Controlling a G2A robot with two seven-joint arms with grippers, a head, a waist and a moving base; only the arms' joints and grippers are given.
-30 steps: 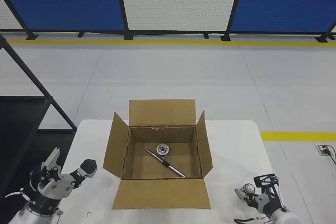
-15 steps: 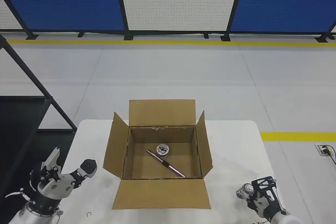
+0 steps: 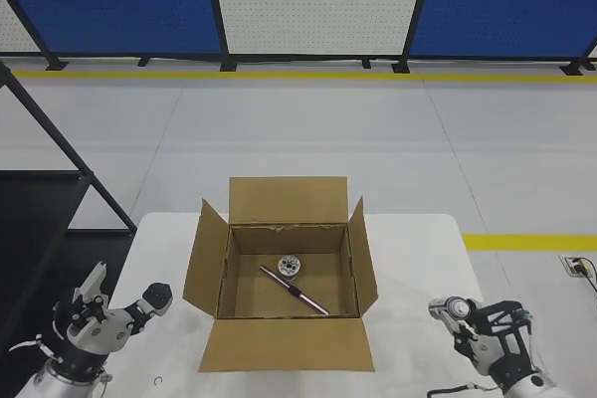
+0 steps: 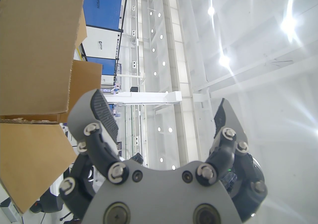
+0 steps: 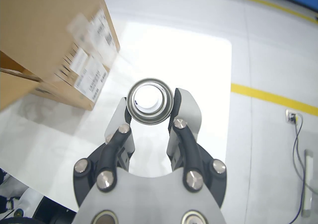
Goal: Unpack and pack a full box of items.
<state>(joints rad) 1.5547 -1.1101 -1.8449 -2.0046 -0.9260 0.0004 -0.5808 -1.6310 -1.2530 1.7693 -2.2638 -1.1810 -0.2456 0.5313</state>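
The right gripper point(image 5: 150, 108) pinched a small round metal can point(image 5: 139, 113), and the open cardboard box point(image 3: 287, 344) sat near, at its nine o'clock from above.

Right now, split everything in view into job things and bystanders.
Job: cardboard box, open; pen and small round part inside it; metal can clamped in the right gripper.
Lying about: black rack beside the table; blue partitions; floor socket with cable; tiny ring on the table.
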